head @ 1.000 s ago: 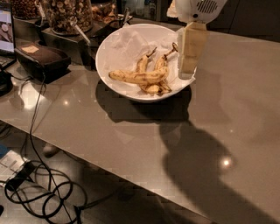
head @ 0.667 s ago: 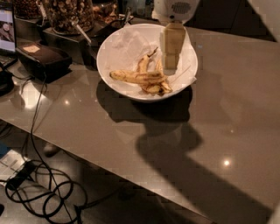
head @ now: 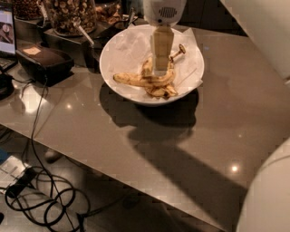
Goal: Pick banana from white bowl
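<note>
Principal risk: the gripper stands over the spot where the banana meets two shorter curved bananas, so a closing grasp here could take the wrong fruit, or two at once; cause: the three lie touching and partly overlapped in one heap. Second risk: the contact point falls toward the right end of the banana and not its middle, so on lifting the long left part would probably droop and could slip out. Third risk: the skin is speckled and ripe, and likely soft, so a hard squeeze may crush it. Fourth risk: the crumpled paper lining the white bowl could be pinched along with the fruit and dragged up; a downward push may also shift the bowl on the smooth table, toward the jars of nuts just behind it. Location of the task item: the banana lies nearly flat across the front of the bowl, running left to right, not yet lifted. Arm pose: the arm enters from the top edge; the white wrist housing hangs above the far side of the bowl; the gripper points straight down, its tip well above the fruit; there is no contact yet; whether the gripper is open or closed cannot be told from this view.
</note>
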Motion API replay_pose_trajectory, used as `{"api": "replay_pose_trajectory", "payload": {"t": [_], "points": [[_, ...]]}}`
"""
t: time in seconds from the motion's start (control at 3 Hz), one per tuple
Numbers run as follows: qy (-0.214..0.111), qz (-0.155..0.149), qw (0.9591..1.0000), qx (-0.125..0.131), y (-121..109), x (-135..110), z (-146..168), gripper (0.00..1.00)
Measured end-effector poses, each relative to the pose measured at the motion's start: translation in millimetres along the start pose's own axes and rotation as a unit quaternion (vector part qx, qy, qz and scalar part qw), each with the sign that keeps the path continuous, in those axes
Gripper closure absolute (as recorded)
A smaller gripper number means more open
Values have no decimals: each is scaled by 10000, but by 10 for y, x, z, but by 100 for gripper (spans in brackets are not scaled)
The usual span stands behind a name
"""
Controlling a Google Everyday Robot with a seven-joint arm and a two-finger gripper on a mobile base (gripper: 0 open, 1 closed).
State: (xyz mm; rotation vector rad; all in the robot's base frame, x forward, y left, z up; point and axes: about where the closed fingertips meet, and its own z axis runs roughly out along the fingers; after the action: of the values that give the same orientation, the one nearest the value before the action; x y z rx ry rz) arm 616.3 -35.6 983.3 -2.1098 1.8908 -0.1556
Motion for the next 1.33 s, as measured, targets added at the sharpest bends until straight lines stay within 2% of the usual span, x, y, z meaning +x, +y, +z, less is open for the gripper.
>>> {"api": "replay_pose_trajectory", "payload": {"t": [1.0, 1.33], "points": [[-381, 632, 9963, -448, 286, 408, 422, 4], [-307, 646, 9966, -408, 266, 482, 450, 0]]}}
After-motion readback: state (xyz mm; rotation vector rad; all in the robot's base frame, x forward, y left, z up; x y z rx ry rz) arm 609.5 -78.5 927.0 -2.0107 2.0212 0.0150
